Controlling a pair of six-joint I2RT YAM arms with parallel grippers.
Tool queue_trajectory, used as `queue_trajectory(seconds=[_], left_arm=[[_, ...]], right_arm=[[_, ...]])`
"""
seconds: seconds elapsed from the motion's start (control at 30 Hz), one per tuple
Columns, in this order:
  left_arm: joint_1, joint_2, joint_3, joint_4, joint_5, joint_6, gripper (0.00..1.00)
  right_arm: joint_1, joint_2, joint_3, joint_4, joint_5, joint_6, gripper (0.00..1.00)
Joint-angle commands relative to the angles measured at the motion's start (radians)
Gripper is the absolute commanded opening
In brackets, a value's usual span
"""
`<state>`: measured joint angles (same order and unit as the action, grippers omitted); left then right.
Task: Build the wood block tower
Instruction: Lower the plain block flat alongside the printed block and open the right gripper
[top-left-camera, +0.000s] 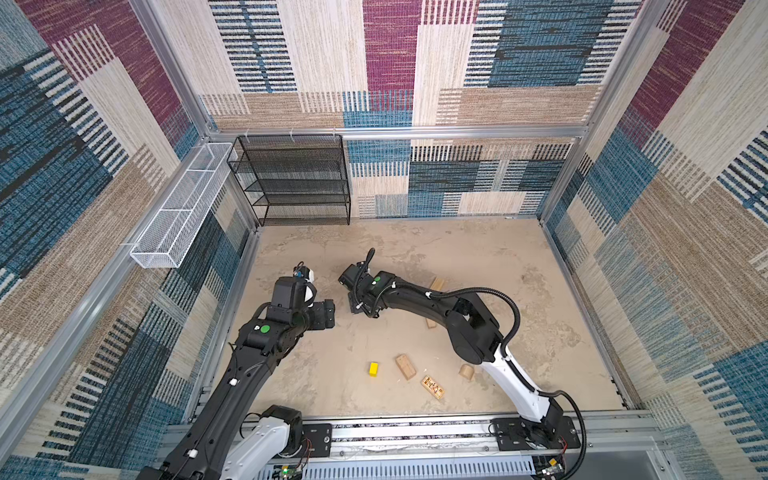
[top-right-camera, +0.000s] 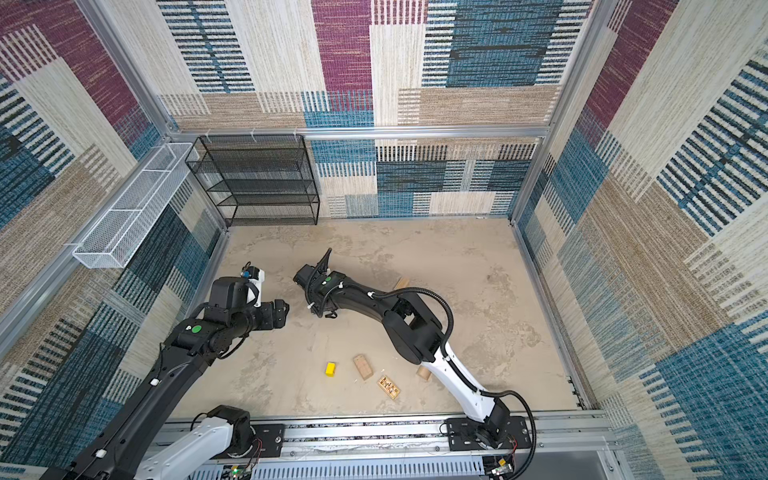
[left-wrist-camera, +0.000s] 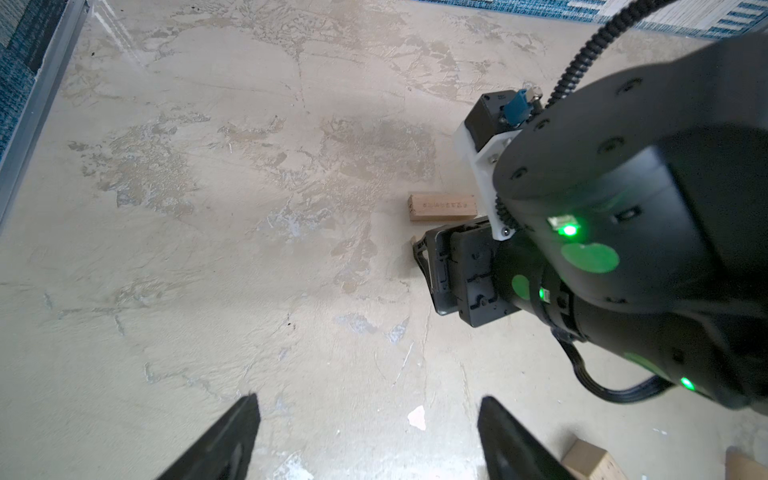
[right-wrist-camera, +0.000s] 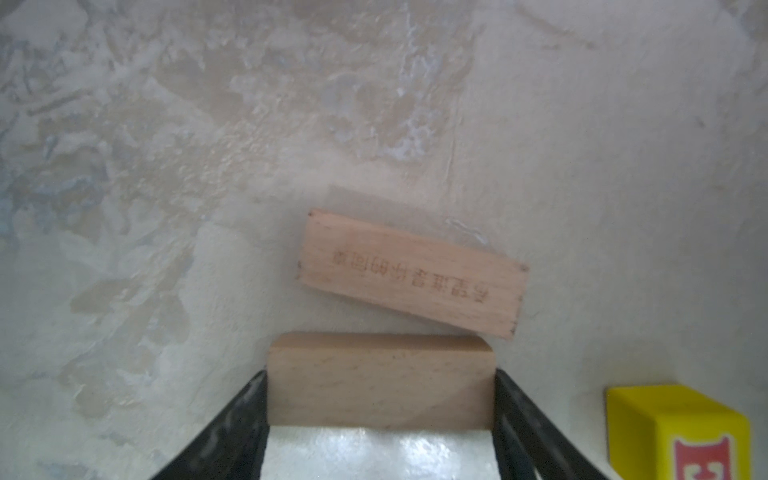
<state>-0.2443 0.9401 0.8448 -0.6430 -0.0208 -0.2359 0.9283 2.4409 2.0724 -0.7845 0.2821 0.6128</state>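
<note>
The mottled beige table top (top-left-camera: 457, 249) carried loose wood blocks. Near its front edge a yellow block (top-left-camera: 373, 369), a plain tan oblong (top-left-camera: 405, 366), a dark-patterned block (top-left-camera: 432, 387) and a rounded tan piece (top-left-camera: 466, 372) lay apart in a rough row. Farther back, a second tan oblong (top-left-camera: 436, 284) and a third tan oblong (top-left-camera: 432, 323) lay partly hidden, and a black mesh shelf (top-left-camera: 291, 178) stood in the back left corner.

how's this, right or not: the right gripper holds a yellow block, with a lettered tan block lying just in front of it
Wrong colour: the right gripper holds a plain tan block, not a yellow one; the yellow block lies free beside it. The lettered tan block does lie just in front. The right wrist view shows this.
</note>
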Motion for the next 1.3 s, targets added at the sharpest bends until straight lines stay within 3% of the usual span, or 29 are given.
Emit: queue_trajectory(seconds=[0.0, 0.53, 1.27], left_arm=[[0.0, 0.002, 0.002, 0.005, 0.005, -0.013, 0.87], [0.0, 0.0, 0.002, 0.005, 0.004, -0.013, 0.87], [0.0, -0.004, 0.002, 0.002, 0.001, -0.013, 0.87]], right_arm=[[-0.002, 0.005, -0.006, -0.041, -0.008, 0.086, 0.73], [-0.004, -0.013, 0.014, -0.03, -0.064, 0.095, 0.91], [0.029, -0.095, -0.05, -0.05, -0.04, 0.1, 0.83]])
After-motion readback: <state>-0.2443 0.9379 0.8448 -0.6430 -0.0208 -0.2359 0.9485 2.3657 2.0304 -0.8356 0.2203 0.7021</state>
